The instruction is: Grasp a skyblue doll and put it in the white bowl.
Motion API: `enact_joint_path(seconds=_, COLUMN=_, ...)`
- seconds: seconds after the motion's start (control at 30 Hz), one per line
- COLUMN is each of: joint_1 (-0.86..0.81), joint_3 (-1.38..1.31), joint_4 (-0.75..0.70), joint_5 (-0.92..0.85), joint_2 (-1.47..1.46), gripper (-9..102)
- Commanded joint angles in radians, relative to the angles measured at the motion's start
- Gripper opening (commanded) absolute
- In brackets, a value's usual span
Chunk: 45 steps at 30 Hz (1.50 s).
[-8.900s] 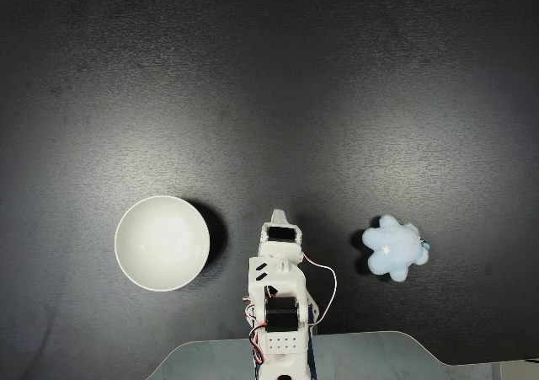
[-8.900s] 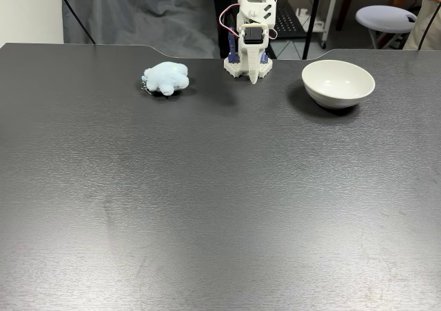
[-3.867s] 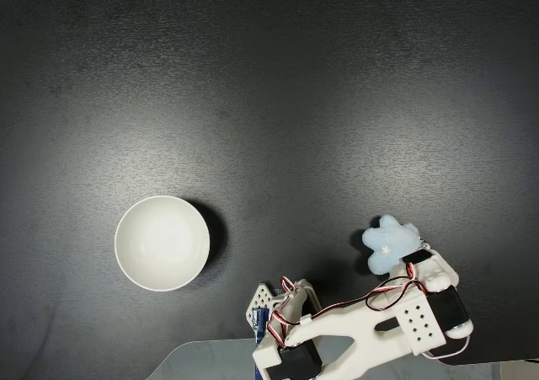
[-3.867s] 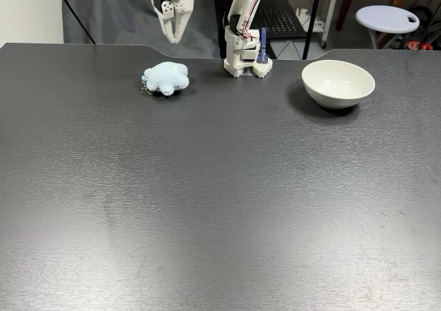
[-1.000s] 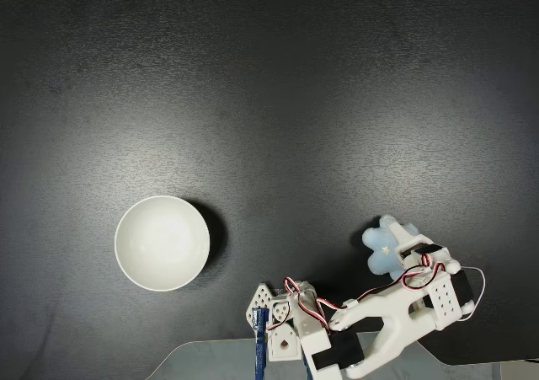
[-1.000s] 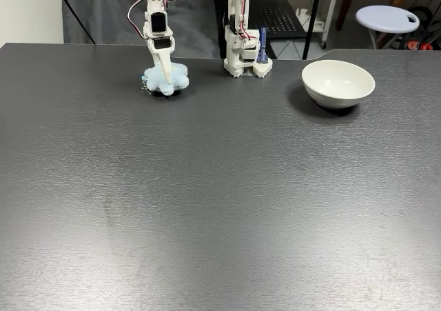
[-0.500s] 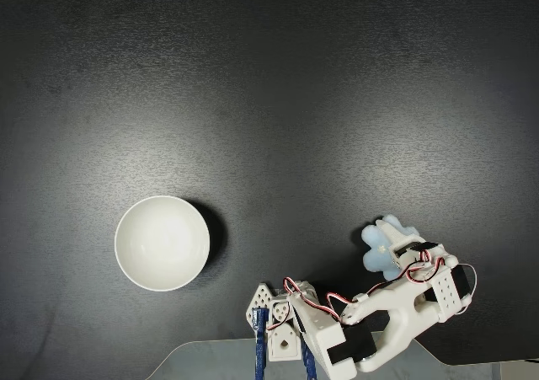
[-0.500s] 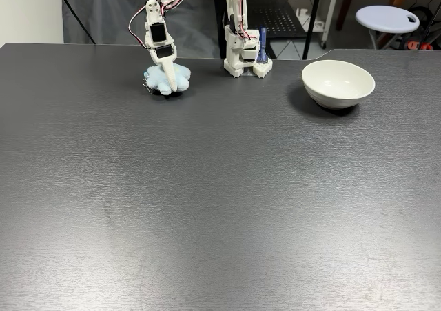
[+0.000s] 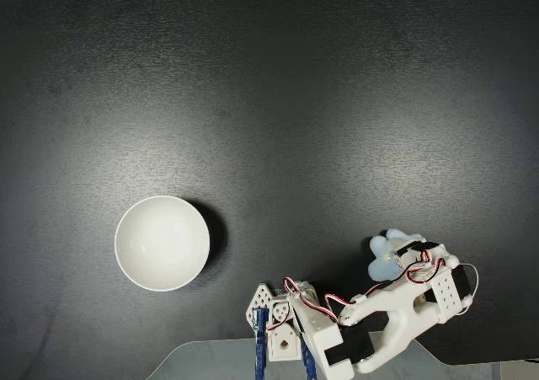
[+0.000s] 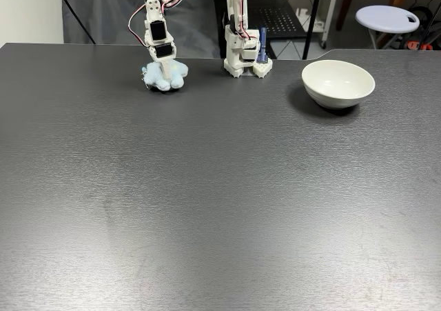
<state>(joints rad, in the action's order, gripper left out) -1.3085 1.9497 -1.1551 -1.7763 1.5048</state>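
Observation:
The skyblue doll [image 9: 382,250] [image 10: 152,79] lies at the table's rear edge, right of the arm base in the top-down fixed view and left of it in the front fixed view. My gripper [image 9: 396,260] [image 10: 165,72] points down into its middle, closing on it, so the plush looks squeezed narrow with lobes bulging on both sides. The doll still touches the table. The white bowl [image 9: 135,266] [image 10: 318,92] stands empty on the other side of the base, far from the gripper.
The arm base [image 9: 282,339] [image 10: 244,57] is fixed at the table's rear edge between doll and bowl. A round stool [image 10: 386,16] and a dark cloth [image 10: 117,14] stand behind the table. The wide dark tabletop [image 10: 220,201] stretches in front.
Over the last second the gripper sank onto the doll and its fingers began to close; the doll's outline has shrunk and bunched up between them. The bowl has not moved.

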Motion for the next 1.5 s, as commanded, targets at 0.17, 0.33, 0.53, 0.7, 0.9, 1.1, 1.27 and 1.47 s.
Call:
enact_joint_path(seconds=0.17, joint_1=0.015, joint_3=-0.207, joint_4=-0.009, joint_5=0.348, joint_2=0.183, gripper=-1)
enact_joint_path(seconds=0.33, joint_1=0.04, joint_3=-0.365, joint_4=-0.009, joint_5=0.782, joint_2=0.204, gripper=-1)
enact_joint_path(seconds=0.53, joint_1=0.091, joint_3=-0.483, joint_4=-0.012, joint_5=1.181, joint_2=0.235, gripper=-1)
enact_joint_path(seconds=0.7, joint_1=0.186, joint_3=-0.499, joint_4=-0.02, joint_5=1.434, joint_2=0.428, gripper=-1)
enact_joint_path(seconds=0.9, joint_1=0.307, joint_3=-0.502, joint_4=-0.13, joint_5=1.545, joint_2=0.672, gripper=-1)
enact_joint_path(seconds=1.1, joint_1=0.333, joint_3=-0.583, joint_4=-0.296, joint_5=1.574, joint_2=0.838, gripper=-1)
enact_joint_path(seconds=1.27, joint_1=0.391, joint_3=-0.675, joint_4=-0.537, joint_5=1.574, joint_2=0.963, gripper=-1)
enact_joint_path(seconds=1.47, joint_1=0.477, joint_3=-0.684, joint_4=-0.611, joint_5=1.569, joint_2=0.963, gripper=-1)
